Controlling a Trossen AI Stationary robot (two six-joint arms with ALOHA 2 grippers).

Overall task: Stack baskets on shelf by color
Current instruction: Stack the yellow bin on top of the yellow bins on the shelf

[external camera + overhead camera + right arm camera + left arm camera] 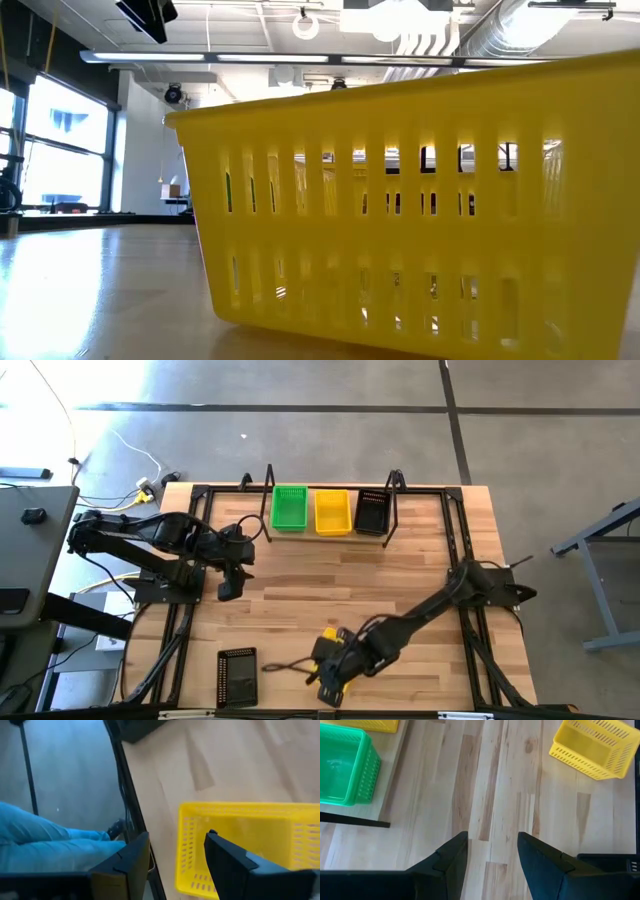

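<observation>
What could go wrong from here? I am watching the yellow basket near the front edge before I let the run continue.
The loose yellow basket sits close to the table's front edge; a nudge from the right gripper, whose jaws stand part open well above the basket, could push it off. The black basket lies near the same edge. The left gripper waits part open high over the table's left side.

Bare slatted wooden bench (330,575) is lying open across the middle. Green (289,507), yellow (333,511) and black (370,511) plastic mesh baskets are filling the black-framed wooden shelf (392,510). A loose yellow mesh basket (331,650) and a black mesh basket (237,676) are obstructing the near edge.
</observation>
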